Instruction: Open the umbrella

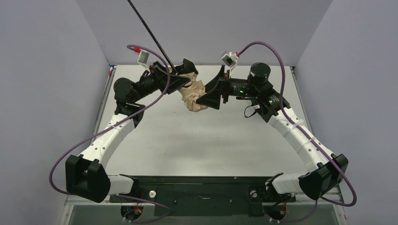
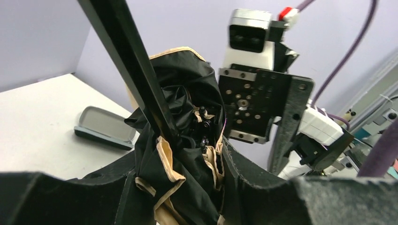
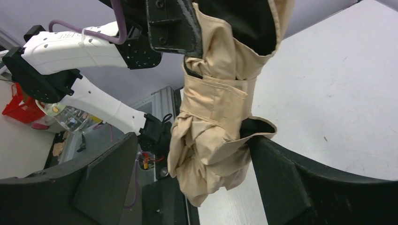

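The umbrella hangs folded above the table, its wrinkled tan canopy bunched downward. Its thin black shaft rises up and to the left. My left gripper is shut on the upper canopy, and black and tan fabric fills the gap between its fingers beside the shaft. My right gripper stands open around the lower canopy. In the right wrist view, the right gripper has its right finger touching a fabric fold and its left finger well apart.
A flat grey case lies on the white table beneath the right arm. The right arm's wrist camera is close in front of the left gripper. Purple cables loop over both arms. Grey walls enclose the table.
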